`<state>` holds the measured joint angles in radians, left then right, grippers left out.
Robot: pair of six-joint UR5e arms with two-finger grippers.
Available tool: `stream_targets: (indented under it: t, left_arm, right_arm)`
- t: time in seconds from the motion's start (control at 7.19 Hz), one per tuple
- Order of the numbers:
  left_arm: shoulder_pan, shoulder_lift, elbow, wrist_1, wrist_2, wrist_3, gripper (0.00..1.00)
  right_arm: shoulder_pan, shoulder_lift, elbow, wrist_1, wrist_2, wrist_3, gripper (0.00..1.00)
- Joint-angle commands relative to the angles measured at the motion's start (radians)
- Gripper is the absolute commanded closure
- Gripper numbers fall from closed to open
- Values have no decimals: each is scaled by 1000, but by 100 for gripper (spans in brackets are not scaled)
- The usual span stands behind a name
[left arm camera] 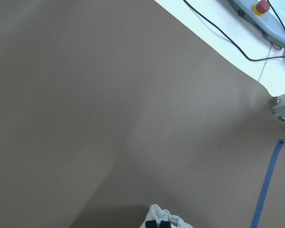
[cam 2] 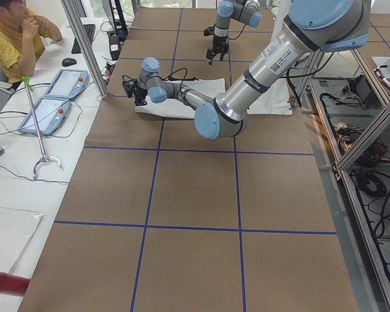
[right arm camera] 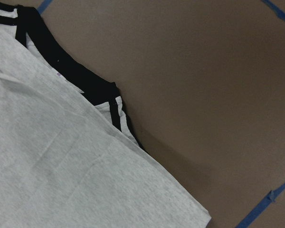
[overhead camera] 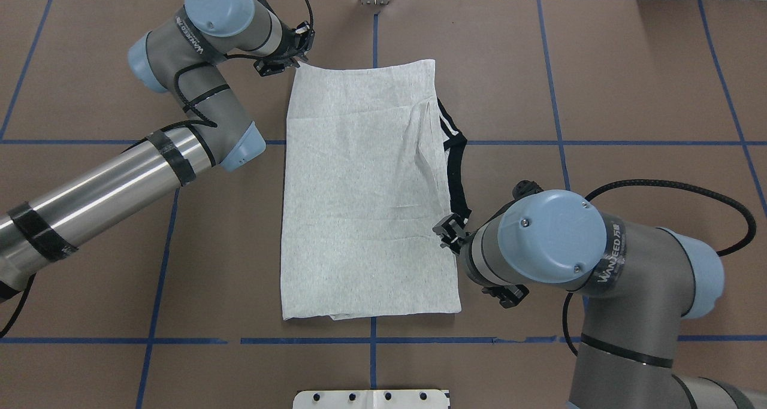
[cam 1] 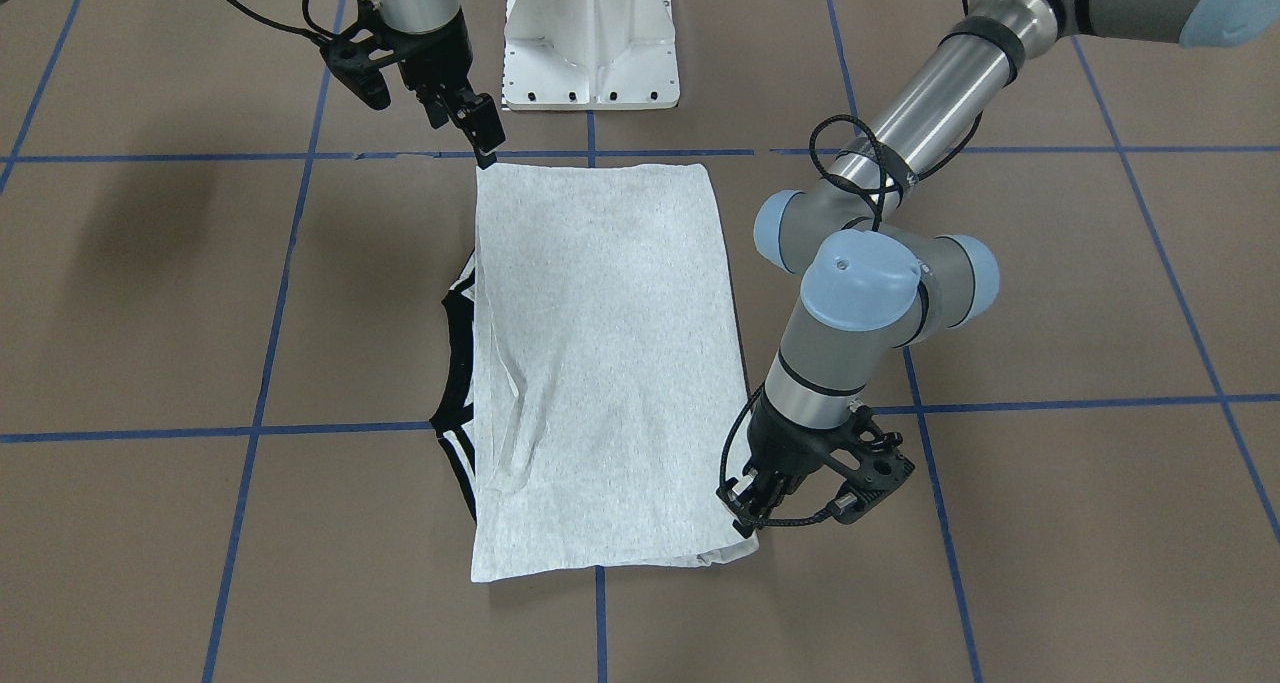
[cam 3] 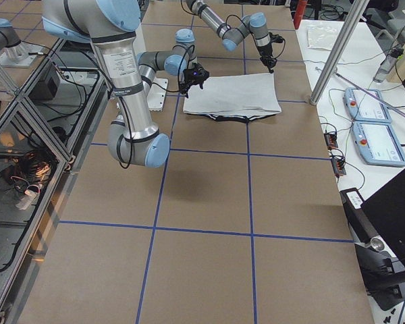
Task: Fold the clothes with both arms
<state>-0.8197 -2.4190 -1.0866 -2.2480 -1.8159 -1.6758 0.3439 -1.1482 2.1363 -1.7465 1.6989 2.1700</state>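
Front view: T-shirt (cam 1: 600, 363) lengthwise top–bottom; L gripper (cam 1: 748, 508) pinches lower-right corner; R gripper (cam 1: 486, 148) at upper-left corner, open.

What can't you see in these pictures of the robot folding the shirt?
T-shirt front print: no view shows it; its plain grey side faces up.
Right gripper: right wrist view shows no fingers.
Left gripper: cut by left wrist view's bottom edge.
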Motion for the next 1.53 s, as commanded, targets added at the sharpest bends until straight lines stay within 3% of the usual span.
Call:
stream_targets:
  t: [0.0,0.56,1.39]
  left_arm:
    - [1,104,-134,4,-3,-1,40]
    - [7,127,-139,-2,1,-1,39]
    - [8,130,-145,-2,4,-9,38]
  right_arm:
    - [-87,2,-56,41,-108,99,0]
    - [-171,153,-279,42,-205,355,0]
    - [-181,151,-309,21,-235,441,0]
